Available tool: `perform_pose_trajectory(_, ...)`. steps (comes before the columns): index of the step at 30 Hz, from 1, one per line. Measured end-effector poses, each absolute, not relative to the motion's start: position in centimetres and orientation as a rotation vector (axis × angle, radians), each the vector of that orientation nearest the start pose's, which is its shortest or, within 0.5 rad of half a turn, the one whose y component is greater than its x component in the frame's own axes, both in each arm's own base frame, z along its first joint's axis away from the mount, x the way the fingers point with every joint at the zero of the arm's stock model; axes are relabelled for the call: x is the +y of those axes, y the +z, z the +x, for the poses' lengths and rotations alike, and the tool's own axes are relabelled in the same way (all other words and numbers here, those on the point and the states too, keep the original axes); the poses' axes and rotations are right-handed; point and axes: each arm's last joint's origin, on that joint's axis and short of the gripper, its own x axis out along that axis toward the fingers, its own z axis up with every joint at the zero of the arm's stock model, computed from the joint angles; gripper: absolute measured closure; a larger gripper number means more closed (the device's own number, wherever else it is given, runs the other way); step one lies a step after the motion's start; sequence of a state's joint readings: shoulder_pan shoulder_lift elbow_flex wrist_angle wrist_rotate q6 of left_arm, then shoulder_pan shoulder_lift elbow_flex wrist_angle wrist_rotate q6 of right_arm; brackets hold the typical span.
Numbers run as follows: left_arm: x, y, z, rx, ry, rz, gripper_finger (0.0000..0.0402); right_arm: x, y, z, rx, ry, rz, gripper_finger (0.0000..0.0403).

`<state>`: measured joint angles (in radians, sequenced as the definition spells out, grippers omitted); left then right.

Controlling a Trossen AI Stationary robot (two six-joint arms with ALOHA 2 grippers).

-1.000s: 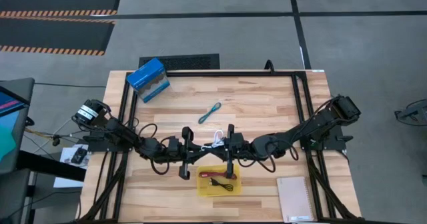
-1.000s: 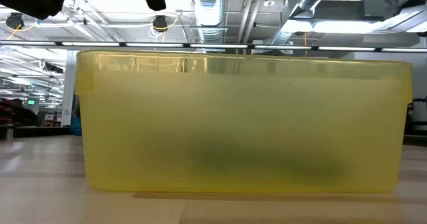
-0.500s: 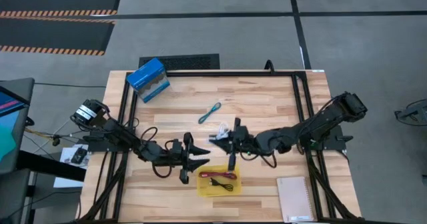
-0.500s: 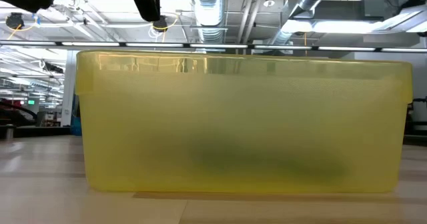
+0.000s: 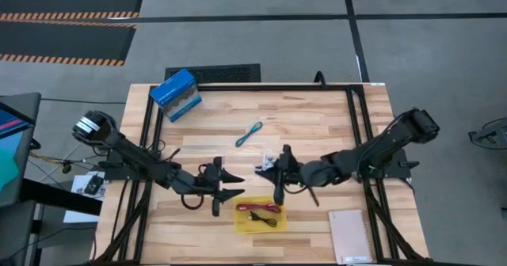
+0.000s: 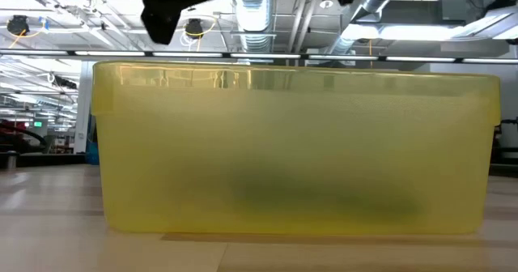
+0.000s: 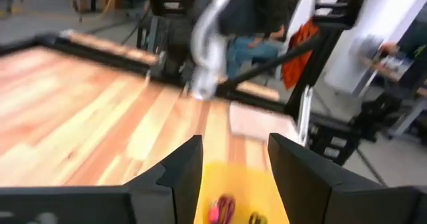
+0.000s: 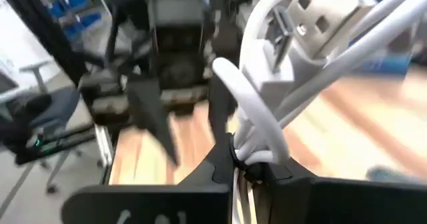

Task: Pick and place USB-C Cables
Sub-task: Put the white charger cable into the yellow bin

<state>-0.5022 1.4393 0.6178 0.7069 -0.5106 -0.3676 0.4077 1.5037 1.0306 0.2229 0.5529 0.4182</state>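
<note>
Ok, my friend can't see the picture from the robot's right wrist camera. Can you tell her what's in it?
The right gripper is shut on a bundled white cable, held up close with its plug filling the top of the picture. Behind it, blurry, are the wooden table and dark machine parts.

A light wooden plank table (image 5: 317,123) with a black metal frame carried a blue box (image 5: 175,94) at its far left corner and a teal-blue coiled cable (image 5: 249,134) near the middle. A yellow plastic tray (image 5: 242,223) sat at the near edge, with a white notepad (image 5: 351,237) at the near right corner.
</note>
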Motion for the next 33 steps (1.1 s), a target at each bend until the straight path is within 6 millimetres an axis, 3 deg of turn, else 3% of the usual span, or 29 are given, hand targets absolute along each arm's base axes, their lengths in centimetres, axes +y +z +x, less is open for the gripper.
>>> perform_pose_trajectory(5, -12.4, 21.5, 25.3, 0.179, 0.05, -0.316, 0.0252, 12.9, 26.1, 32.3, 0.295, -0.148, 0.361, 0.0374)
perform_pose_trajectory(12, -11.9, 22.0, 24.7, 0.197, 0.089, -0.318, 0.0261, 13.8, 24.3, 32.9, 0.431, -0.05, 0.414, 0.0374)
perform_pose_trajectory(24, -11.0, 23.0, 23.3, 0.227, 0.151, -0.301, 0.0263, 15.9, 25.0, 36.6, 0.806, 0.03, 0.212, 0.0374)
perform_pose_trajectory(33, -10.8, 22.7, 22.9, 0.278, 0.189, -0.259, 0.0263, 16.7, 24.2, 39.2, 1.049, 0.102, 0.082, 0.0375)
